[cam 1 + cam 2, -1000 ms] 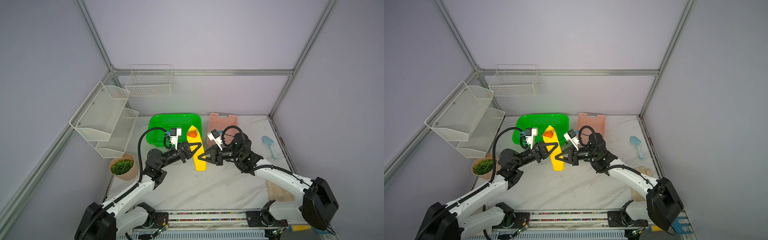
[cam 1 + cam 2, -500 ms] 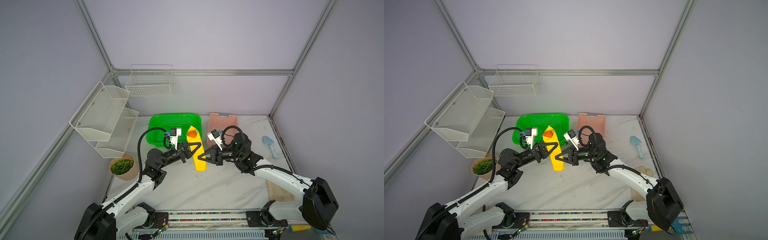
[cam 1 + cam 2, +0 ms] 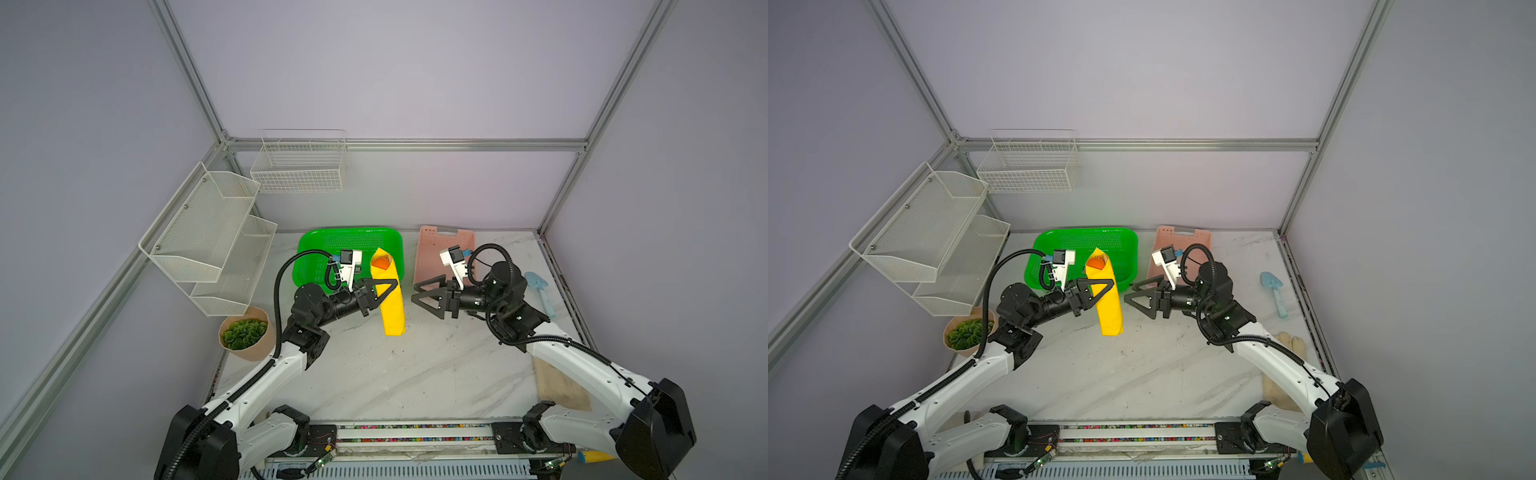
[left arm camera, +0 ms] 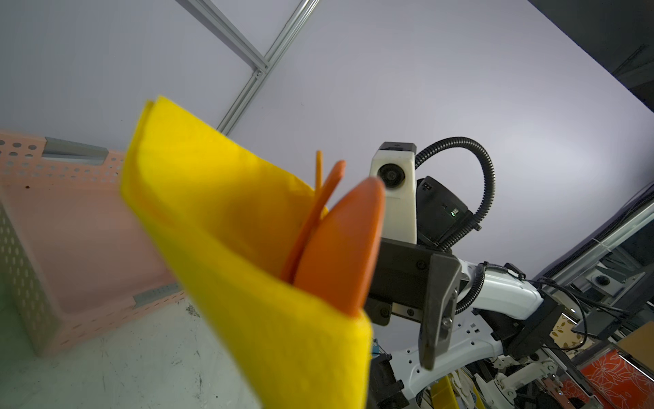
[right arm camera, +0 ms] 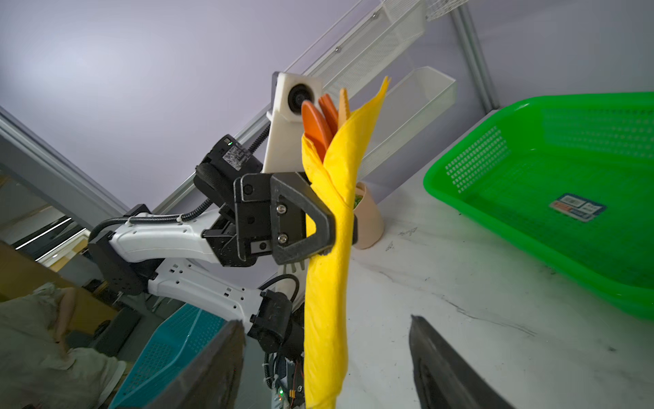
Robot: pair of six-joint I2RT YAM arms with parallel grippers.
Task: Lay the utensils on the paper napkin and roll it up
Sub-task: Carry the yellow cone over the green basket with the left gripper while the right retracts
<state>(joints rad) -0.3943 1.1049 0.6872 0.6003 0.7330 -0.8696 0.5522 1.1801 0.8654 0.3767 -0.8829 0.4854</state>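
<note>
While clamped mid-length in the left gripper [image 5: 330, 228], the rolled bright yellow paper napkin [image 3: 393, 311] hangs near-upright in front of the green perforated plastic basket [image 3: 316, 249]; slim orange plastic utensils [image 3: 381, 262] protrude on top. Right gripper [image 3: 414, 293]: jaws apart, empty, just beside the roll, facing it.

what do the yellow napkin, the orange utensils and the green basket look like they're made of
Yellow napkin: seems soft matte paper or felt-like tissue; fuzzy surface, folds in layers.
Orange utensils: likely rigid plastic, smooth and faintly satin; thin even edges.
Green basket: probably moulded plastic, glossy; perforated mesh walls with a shine on the rim.
</note>
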